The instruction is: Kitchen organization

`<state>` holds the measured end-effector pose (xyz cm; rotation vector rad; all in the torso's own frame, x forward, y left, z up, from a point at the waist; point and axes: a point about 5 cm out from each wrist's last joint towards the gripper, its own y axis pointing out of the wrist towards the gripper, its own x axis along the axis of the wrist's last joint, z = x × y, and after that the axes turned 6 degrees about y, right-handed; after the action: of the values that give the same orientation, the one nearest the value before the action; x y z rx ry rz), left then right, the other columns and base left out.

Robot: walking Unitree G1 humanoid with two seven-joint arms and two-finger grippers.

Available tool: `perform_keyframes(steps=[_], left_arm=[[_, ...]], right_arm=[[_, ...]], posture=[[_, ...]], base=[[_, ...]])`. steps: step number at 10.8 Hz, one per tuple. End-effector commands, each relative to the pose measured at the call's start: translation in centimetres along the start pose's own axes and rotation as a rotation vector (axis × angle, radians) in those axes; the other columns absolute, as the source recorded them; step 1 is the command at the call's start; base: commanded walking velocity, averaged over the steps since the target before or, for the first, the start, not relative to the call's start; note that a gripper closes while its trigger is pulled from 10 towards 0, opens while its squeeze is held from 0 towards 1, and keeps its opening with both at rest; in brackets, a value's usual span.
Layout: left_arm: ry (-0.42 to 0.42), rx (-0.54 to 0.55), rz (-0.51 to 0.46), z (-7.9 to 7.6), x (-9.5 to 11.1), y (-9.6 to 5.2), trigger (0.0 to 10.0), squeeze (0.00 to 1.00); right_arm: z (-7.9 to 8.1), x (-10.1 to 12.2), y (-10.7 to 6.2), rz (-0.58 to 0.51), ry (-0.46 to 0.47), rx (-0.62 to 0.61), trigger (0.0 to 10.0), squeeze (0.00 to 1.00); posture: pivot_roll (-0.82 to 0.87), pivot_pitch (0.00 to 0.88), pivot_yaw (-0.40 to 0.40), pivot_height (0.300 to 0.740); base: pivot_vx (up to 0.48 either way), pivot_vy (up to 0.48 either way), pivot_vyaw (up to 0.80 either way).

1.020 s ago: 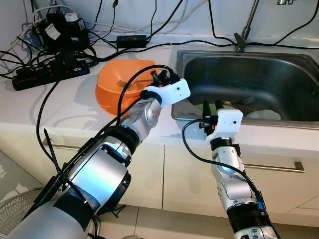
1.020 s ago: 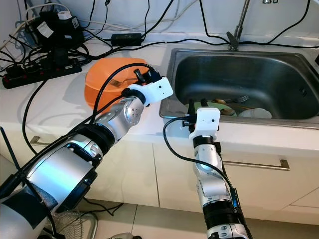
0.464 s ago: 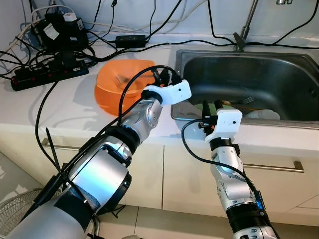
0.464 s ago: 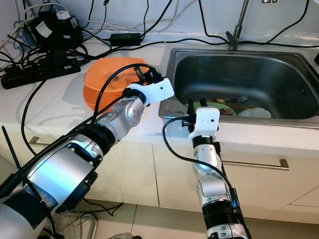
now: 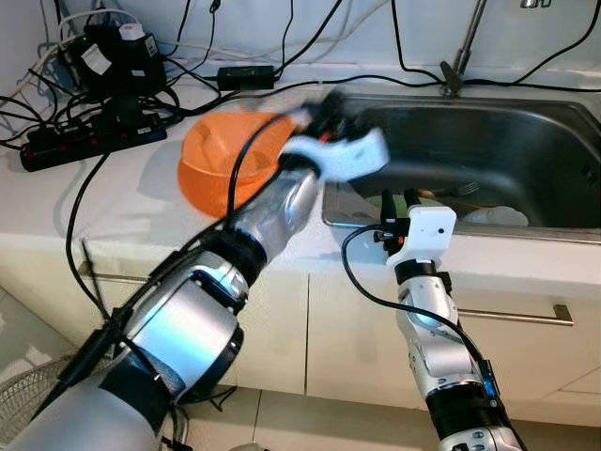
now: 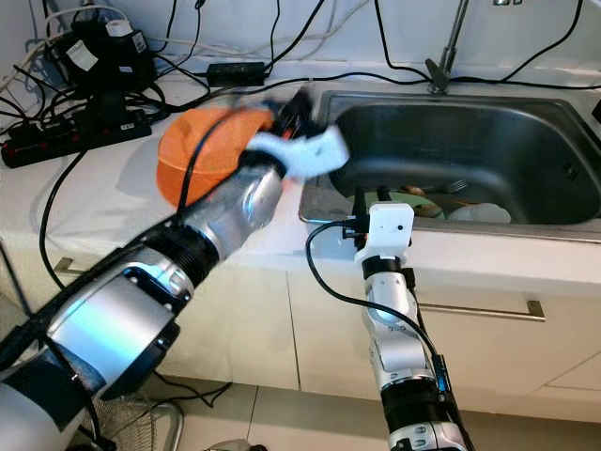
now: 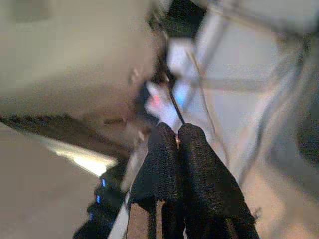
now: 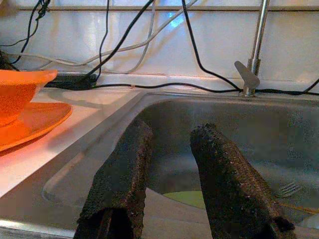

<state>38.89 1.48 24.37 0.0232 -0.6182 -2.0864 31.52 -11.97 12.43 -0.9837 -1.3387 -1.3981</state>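
An orange bowl sits on an orange plate on the white counter, left of the steel sink. My left gripper is a blur above the sink's left rim, beside the bowl; in the left wrist view its fingers are pressed shut, and I cannot make out anything between them. My right gripper stands open at the sink's front rim, fingers pointing level over the sink, holding nothing. In the sink lie a white dish, a fork and a green plate.
A black power strip, chargers and tangled cables crowd the counter's back left. A power adapter lies behind the bowl. The tap rises behind the sink. Below the counter are a drawer handle and a floor fan.
My left gripper has swung quickly up and to the right, from the bowl's right side to over the sink's left rim. The right arm has stayed put.
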Motion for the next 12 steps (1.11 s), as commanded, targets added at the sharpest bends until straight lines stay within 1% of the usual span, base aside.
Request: perform_keyframes(steps=[1, 2, 3, 4, 5, 6, 7, 9, 10, 11, 12], left_arm=[[-0.085, 0.035, -0.045, 0.7, 0.7, 0.2, 10.0, 0.00], [-0.232, 0.065, -0.125, 1.1, 2.0, -0.1, 10.0, 0.00], [-0.356, 0.083, -0.159, 1.4, 2.6, -0.4, 10.0, 0.00], [-0.537, 0.087, -0.170, 1.4, 3.0, -0.9, 10.0, 0.00], [-0.759, 0.085, -0.172, 1.6, 3.0, -1.4, 10.0, 0.00], [-0.878, 0.074, -0.180, 1.6, 3.0, -1.8, 10.0, 0.00], [-0.945, 0.066, -0.193, 1.7, 3.0, -2.1, 10.0, 0.00], [-1.086, 0.014, -0.229, 1.9, 3.1, -2.3, 10.0, 0.00], [-1.164, -0.063, -0.246, 1.5, 3.3, -2.5, 10.0, 0.00], [-1.189, -0.127, -0.254, 0.9, 3.6, -2.8, 10.0, 0.00], [-1.193, -0.224, -0.274, -0.1, 4.2, -3.4, 10.0, 0.00]], right_arm=[[0.1, -0.7, -0.2, 0.040, 0.000, 0.000, 10.0, 0.00], [0.1, -0.7, -0.2, 0.040, 0.000, 0.001, 10.0, 0.00], [0.1, -0.7, -0.2, 0.040, -0.001, 0.001, 10.0, 0.00], [0.0, -0.7, -0.2, 0.041, -0.002, 0.001, 10.0, 0.00], [0.0, -0.7, -0.2, 0.040, -0.004, 0.002, 10.0, 0.00], [0.0, -0.7, -0.1, 0.039, -0.005, 0.003, 10.0, 0.00], [0.1, -0.7, -0.1, 0.039, -0.004, 0.005, 10.0, 0.00], [0.2, -0.7, 0.0, 0.037, -0.002, 0.009, 10.0, 0.00], [0.2, -0.6, 0.0, 0.034, -0.001, 0.008, 10.0, 0.00], [0.2, -0.5, 0.0, 0.032, -0.001, 0.007, 10.0, 0.00], [0.2, -0.6, 0.0, 0.032, -0.001, 0.003, 10.0, 0.00]], posture=[[0.05, 0.000, 0.072, 0.740], [0.05, 0.000, 0.072, 0.740], [0.05, 0.000, 0.069, 0.740], [0.04, 0.000, 0.068, 0.740], [0.04, 0.000, 0.067, 0.740], [0.05, 0.000, 0.066, 0.740], [0.05, 0.000, 0.065, 0.740], [0.05, 0.000, 0.066, 0.740], [0.04, 0.000, 0.066, 0.740], [0.04, 0.000, 0.066, 0.740], [0.05, 0.000, 0.070, 0.740]], base=[[0.000, 0.000, 0.00], [0.000, 0.000, 0.00], [0.000, 0.000, 0.00], [0.000, 0.000, 0.00], [0.000, 0.000, 0.00], [0.000, 0.000, 0.00], [0.000, 0.000, 0.00], [0.000, 0.000, 0.00], [0.000, 0.000, 0.00], [0.000, 0.000, 0.00], [0.000, 0.000, 0.00]])
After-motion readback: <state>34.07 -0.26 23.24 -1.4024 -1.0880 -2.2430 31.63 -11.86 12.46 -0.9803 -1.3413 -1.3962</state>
